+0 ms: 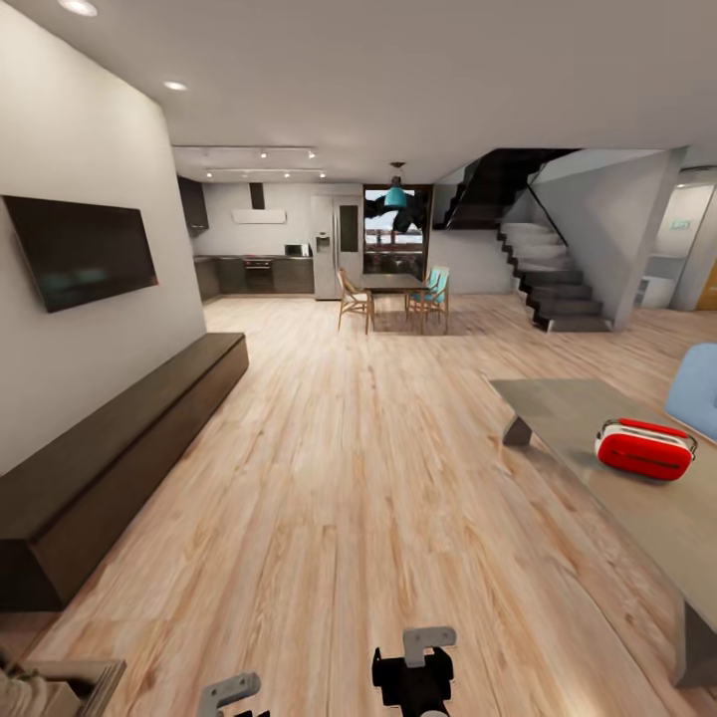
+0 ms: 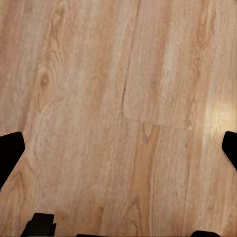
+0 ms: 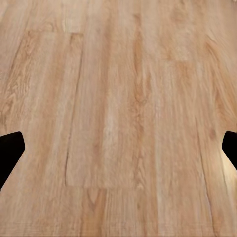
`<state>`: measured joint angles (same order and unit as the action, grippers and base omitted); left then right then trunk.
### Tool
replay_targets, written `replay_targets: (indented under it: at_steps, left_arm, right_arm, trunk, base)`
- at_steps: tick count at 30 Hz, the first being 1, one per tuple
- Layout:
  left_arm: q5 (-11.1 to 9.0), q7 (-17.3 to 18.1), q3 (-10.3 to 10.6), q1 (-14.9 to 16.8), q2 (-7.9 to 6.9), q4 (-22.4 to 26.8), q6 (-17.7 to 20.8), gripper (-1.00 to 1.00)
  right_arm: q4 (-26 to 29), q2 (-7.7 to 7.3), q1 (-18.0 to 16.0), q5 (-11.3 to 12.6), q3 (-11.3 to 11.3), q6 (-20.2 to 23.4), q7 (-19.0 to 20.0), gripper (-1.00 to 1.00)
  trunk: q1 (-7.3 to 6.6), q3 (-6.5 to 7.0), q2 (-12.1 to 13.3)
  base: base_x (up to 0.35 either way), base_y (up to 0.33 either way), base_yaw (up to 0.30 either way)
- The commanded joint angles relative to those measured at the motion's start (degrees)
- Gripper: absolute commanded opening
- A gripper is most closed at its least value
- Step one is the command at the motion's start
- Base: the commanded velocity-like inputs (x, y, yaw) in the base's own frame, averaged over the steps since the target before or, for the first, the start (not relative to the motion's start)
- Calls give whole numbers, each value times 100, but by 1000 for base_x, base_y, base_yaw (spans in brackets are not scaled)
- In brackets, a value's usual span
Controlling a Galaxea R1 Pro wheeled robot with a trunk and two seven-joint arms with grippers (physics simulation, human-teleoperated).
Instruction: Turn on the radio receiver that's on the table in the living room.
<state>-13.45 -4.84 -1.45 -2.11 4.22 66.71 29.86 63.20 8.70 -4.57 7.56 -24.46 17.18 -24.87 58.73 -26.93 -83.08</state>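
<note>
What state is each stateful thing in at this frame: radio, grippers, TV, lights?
Radio receiver: lying on the table, untouched; on or off cannot be told.
Left gripper: open, empty, over wood floor.
Right gripper: open, empty, over the floor.
Wall TV: screen dark.
Ceiling spotlights: lit.
Dining chairs: upright at the far dining table.

Wide open plank floor ahead, free passage. Coffee table blocks right side, radio receiver on its top with bare surface around it. Low dark cabinet lines left wall. Both wrist views: bare floor below spread jaws.
</note>
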Motion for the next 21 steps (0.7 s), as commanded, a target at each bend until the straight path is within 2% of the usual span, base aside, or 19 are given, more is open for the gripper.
replay_targets:
  at_steps: [1,21]
  left_arm:
    - [0,0,-2,0,0,0,1,100]
    - [0,1,-6,1,-8,8,2,100]
  right_arm:
    - [0,0,0,0,-21,-2,0,100]
    - [0,0,0,-1,-41,-4,-1,100]
  trunk:
    - [0,0,0]
    - [0,0,0]
  base:
    - [333,0,0]
    - [333,0,0]
